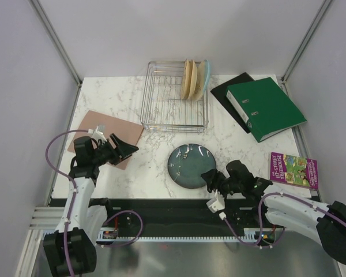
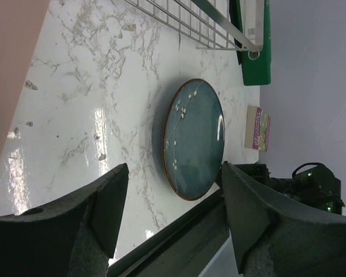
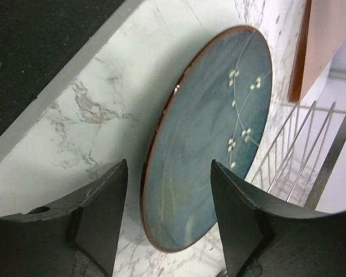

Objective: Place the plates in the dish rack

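Lying flat just in front of the square silver wire dish rack (image 1: 174, 109): round dark slate-blue ceramic plate (image 1: 190, 165), ungrasped. Two round cream ceramic plates (image 1: 194, 79) and a pale blue one stand inside the rack. Left gripper (image 1: 126, 148) and right gripper (image 1: 209, 181) sit before the rack, fingers spread, empty.

Dish rack (image 1: 173, 129) left rows free; plates (image 1: 190, 79) occupy right.

Soft, even light from above fills the top view, and shadows there are faint. In the left wrist view, white glare streaks the table (image 2: 75, 75) and the dark plate (image 2: 193, 138). The left pincer (image 2: 174, 170) looks dim and slightly blurred.
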You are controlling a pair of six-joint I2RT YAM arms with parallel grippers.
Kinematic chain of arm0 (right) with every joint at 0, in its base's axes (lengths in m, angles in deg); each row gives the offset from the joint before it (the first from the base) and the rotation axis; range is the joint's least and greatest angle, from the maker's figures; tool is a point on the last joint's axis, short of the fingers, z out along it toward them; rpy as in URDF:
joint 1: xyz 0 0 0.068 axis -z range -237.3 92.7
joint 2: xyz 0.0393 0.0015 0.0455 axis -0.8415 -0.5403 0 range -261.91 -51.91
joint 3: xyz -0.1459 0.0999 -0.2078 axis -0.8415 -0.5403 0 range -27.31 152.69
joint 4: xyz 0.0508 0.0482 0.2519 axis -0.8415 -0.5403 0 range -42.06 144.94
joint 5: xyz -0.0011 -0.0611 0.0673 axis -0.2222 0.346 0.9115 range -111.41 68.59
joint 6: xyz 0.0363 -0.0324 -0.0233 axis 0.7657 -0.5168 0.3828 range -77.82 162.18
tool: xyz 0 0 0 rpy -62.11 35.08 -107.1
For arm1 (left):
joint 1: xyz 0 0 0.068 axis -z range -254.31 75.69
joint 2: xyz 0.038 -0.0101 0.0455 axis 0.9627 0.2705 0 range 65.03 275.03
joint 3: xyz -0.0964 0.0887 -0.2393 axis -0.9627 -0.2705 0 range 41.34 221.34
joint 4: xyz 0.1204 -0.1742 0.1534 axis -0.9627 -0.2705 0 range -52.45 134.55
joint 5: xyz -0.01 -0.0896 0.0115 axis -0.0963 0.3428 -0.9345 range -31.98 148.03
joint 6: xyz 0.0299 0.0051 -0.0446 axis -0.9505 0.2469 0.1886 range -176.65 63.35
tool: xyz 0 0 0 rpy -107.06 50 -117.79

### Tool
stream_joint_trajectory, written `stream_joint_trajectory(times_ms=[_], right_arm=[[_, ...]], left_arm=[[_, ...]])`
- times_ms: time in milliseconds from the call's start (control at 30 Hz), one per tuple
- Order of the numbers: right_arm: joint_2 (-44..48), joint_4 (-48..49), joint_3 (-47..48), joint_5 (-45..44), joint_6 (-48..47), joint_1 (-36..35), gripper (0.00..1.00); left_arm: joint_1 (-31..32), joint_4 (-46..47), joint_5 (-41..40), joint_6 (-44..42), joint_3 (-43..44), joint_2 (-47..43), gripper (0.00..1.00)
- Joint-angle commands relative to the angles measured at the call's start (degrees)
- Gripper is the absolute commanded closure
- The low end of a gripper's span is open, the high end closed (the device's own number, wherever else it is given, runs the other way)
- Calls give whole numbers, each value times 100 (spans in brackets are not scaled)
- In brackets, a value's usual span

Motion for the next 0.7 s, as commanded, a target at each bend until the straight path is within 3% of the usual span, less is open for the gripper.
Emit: stream_joint_trajectory(times_ms=[0, 133, 233, 400, 500, 567, 667], right_arm=[[542, -1661, 618, -318, 1012, -26, 32], [1375, -2897, 1207, -582, 1872, -26, 30], [1562, -2758, 1716, -942, 3750, -26, 30], [326, -2257, 2920, -1866, 8350, 114, 30], [-649, -1784, 3334, -1410, 9804, 325, 31], [-941, -1241, 3432, -1014, 10466, 413, 31], [-1161, -650, 3195, -681, 11628, 1097, 31]], left_arm=[[366, 60, 76, -336, 181, 172, 28], [1445, 140, -213, -970, 155, 453, 28], [1938, 385, -380, -1023, -2, 822, 29], [2494, 1192, -873, -1076, -258, 1541, 33], [2652, 1755, -926, -883, -320, 1920, 36], [2740, 2020, -979, -874, -232, 2325, 37], [2916, 2494, -1032, -769, -118, 2808, 38]])
